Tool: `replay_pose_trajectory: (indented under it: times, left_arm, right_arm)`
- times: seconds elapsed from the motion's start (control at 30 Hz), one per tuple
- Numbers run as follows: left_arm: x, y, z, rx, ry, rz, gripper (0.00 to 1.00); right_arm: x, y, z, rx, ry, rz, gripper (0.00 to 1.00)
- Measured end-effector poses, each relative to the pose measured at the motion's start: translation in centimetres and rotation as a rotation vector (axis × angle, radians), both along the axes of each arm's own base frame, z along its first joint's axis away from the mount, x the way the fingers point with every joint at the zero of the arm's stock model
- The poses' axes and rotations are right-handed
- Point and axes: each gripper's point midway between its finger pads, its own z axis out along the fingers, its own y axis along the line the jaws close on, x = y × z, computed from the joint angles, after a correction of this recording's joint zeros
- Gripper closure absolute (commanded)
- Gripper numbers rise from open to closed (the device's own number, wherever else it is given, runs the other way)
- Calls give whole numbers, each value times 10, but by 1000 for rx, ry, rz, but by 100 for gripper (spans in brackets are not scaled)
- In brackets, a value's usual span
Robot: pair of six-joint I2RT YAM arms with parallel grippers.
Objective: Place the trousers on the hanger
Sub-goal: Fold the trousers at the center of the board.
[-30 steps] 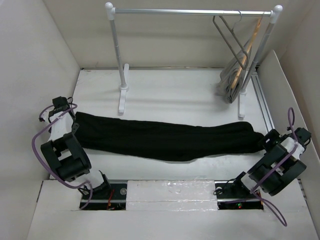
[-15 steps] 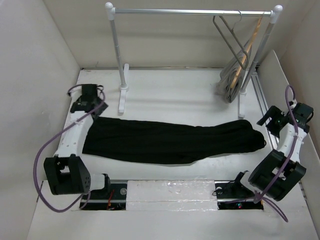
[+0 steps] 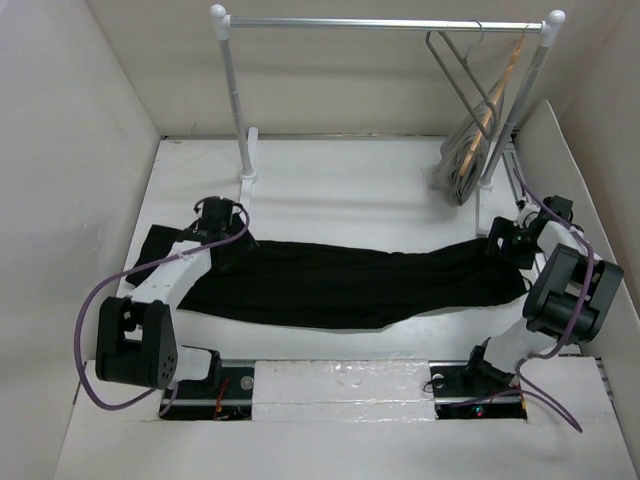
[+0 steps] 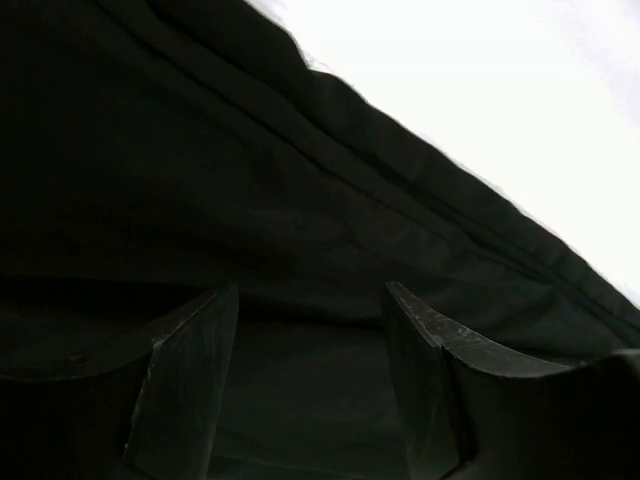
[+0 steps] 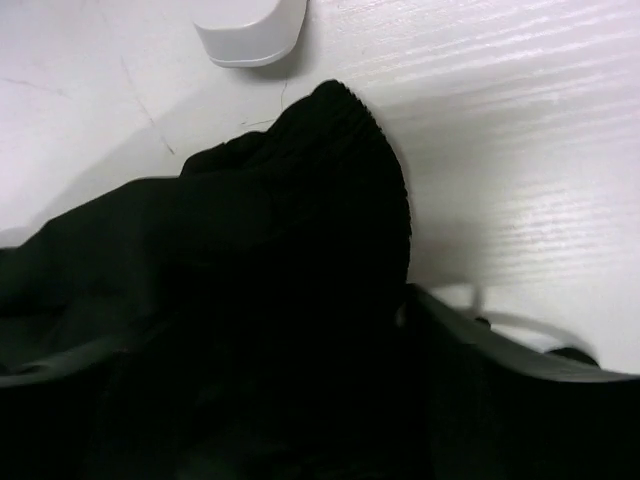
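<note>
The black trousers (image 3: 350,285) lie stretched left to right across the white table. My left gripper (image 3: 228,240) sits low over their left end. In the left wrist view the trousers (image 4: 200,150) fill most of the frame, and my left gripper (image 4: 310,295) is open with cloth under the gap. My right gripper (image 3: 500,240) is at the trousers' right end. In the right wrist view a bunched cuff of the trousers (image 5: 300,180) lies between the wide-apart jaws of the right gripper (image 5: 260,330). The grey hanger (image 3: 455,75) hangs at the right of the rail.
A white clothes rack (image 3: 380,22) stands at the back, its left post (image 3: 232,110) behind my left gripper and one foot (image 5: 250,35) near my right gripper. A wooden hanger (image 3: 497,95) and a grey cloth (image 3: 458,170) hang beside the grey hanger. Walls enclose the table.
Both arms have swung inward onto the trousers' ends, the left from the far left corner, the right from the right wall. The trousers' left end has shifted a little.
</note>
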Motion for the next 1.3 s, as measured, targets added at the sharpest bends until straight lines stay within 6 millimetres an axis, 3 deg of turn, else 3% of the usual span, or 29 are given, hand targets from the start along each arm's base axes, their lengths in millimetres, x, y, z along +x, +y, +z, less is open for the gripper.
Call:
replay_pose_trajectory:
  times: [0.07, 0.1, 0.17, 0.23, 0.37, 0.43, 0.53, 0.67, 0.73, 0.8, 0.9, 1.0, 1.1, 1.2, 1.3]
  left_arm:
    - [-1, 1, -12, -18, 29, 2, 45]
    - [-2, 5, -19, -26, 43, 15, 44]
    - [-5, 12, -28, -35, 66, 39, 43]
    - [-14, 37, -43, -46, 116, 124, 43]
    - [-17, 71, -45, -55, 123, 245, 41]
    - [-17, 83, -41, -59, 106, 284, 41]
    - [-13, 85, -28, -73, 69, 291, 41]
    - [-2, 68, 0, -103, -18, 227, 40]
    - [2, 47, 17, -122, -76, 156, 40]
    - [4, 22, 32, -153, -128, 74, 40]
    - [1, -16, 45, -194, -166, -48, 40]
    - [-7, -47, 47, -214, -165, -150, 40]
    - [-16, -69, 48, -232, -163, -229, 40]
    - [-19, -76, 48, -234, -160, -261, 40]
    - [-20, -76, 47, -225, -161, -279, 40]
  right_arm:
    - [3, 1, -7, 14, 3, 13, 31]
    - [4, 2, -11, 17, 5, 17, 53]
    - [9, 4, -19, 22, 9, 31, 57]
    - [18, 9, -21, 24, -7, 50, 58]
    - [41, 17, -16, 35, -65, 89, 47]
    - [50, 15, -6, 27, -85, 93, 27]
    - [66, 1, 24, -35, -130, 78, 0]
    - [57, -13, 90, -162, -238, 20, 0]
    - [41, -16, 124, -217, -314, -33, 0]
    - [14, -17, 146, -263, -381, -91, 0]
    - [-19, -18, 131, -254, -375, -161, 0]
    - [-46, -20, 75, -167, -240, -221, 0]
    - [-59, -4, 28, -39, -116, -224, 0]
    - [-52, 11, 23, 6, -113, -183, 0]
    - [-41, 20, 42, -16, -177, -145, 0]
